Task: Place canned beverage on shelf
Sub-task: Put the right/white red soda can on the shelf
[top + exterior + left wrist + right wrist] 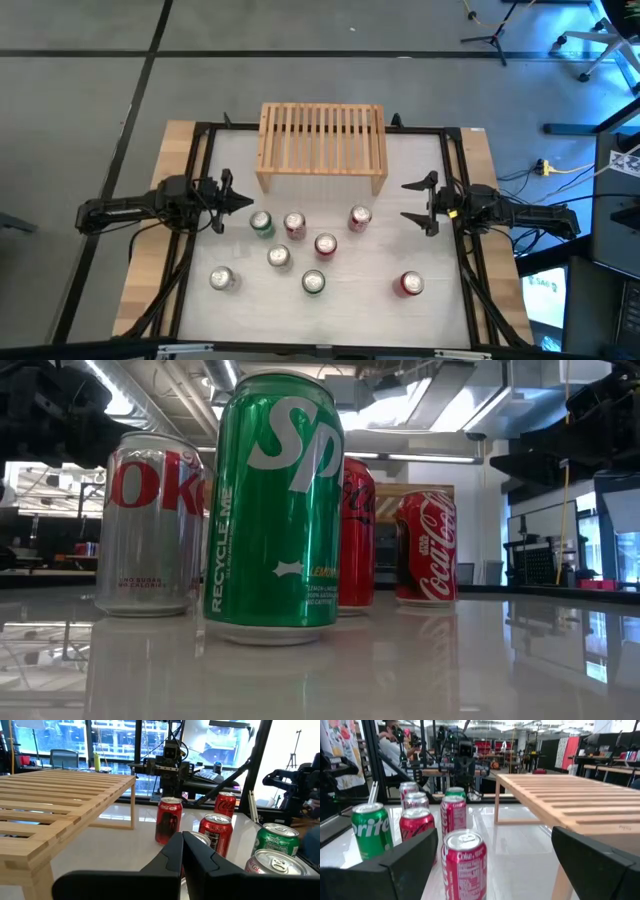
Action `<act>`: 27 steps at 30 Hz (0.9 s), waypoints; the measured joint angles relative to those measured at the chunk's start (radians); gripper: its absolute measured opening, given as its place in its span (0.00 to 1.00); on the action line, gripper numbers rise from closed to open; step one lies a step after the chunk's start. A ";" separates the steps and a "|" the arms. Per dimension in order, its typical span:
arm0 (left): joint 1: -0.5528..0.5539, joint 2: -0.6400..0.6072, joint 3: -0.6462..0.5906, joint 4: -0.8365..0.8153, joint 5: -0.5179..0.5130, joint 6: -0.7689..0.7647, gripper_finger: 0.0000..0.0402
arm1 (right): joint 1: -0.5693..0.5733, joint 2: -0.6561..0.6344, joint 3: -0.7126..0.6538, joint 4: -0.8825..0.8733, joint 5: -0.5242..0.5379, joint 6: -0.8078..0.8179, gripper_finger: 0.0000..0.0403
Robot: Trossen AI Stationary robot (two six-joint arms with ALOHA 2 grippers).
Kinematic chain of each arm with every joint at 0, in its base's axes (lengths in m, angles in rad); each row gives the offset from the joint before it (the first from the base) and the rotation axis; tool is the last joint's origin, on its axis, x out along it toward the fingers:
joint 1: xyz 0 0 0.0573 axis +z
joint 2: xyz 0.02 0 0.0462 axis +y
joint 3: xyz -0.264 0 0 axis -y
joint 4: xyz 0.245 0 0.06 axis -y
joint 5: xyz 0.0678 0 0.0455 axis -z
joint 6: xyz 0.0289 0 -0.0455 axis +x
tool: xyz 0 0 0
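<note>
The light wooden slatted shelf (pixel 322 145) stands on its side legs at the table's far middle; it also shows in the left wrist view (pixel 60 802) and the right wrist view (pixel 575 800). Several cans stand upright on the white table in front of it: a green one (pixel 262 224), red ones (pixel 294 225) (pixel 360 218) (pixel 325 245) (pixel 410 285), and silver ones (pixel 279 257) (pixel 221 279). My left gripper (pixel 246 203) (pixel 182 851) is shut and empty, left of the green can. My right gripper (pixel 412 202) (pixel 492 862) is wide open and empty, right of the cans, with a red can (pixel 465 865) ahead of it.
A black frame (pixel 320 128) runs round the white table top. A second green can (pixel 313 283) stands near the front; in the low view it fills the middle (pixel 275 500). There is bare table between the shelf and the right gripper (pixel 410 160).
</note>
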 joint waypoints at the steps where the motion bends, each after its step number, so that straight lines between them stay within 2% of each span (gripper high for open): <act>1: 0.000 0.000 0.000 0.002 0.000 0.000 0.00 | 0.000 0.000 0.000 0.002 0.000 0.000 0.96; 5: 0.000 0.000 0.000 0.004 0.000 0.001 0.00 | 0.000 0.000 0.000 0.044 -0.006 0.000 0.96; 8: 0.000 0.000 0.000 0.004 -0.010 0.002 0.00 | 0.000 0.000 0.000 0.100 -0.053 0.000 0.96; 16: 0.000 0.000 0.000 0.004 -0.125 0.003 0.00 | 0.000 0.000 0.000 0.170 -0.169 0.011 0.96; 21: 0.000 0.000 0.000 0.004 -0.130 0.002 0.00 | 0.000 0.000 0.000 0.172 -0.201 0.167 0.96; 24: 0.000 0.000 0.000 0.003 -0.130 0.002 0.00 | 0.000 0.000 0.001 0.174 -0.266 0.221 0.96; 27: 0.000 0.000 0.000 0.003 -0.129 0.002 0.00 | 0.000 0.000 0.001 0.182 -0.376 0.252 0.96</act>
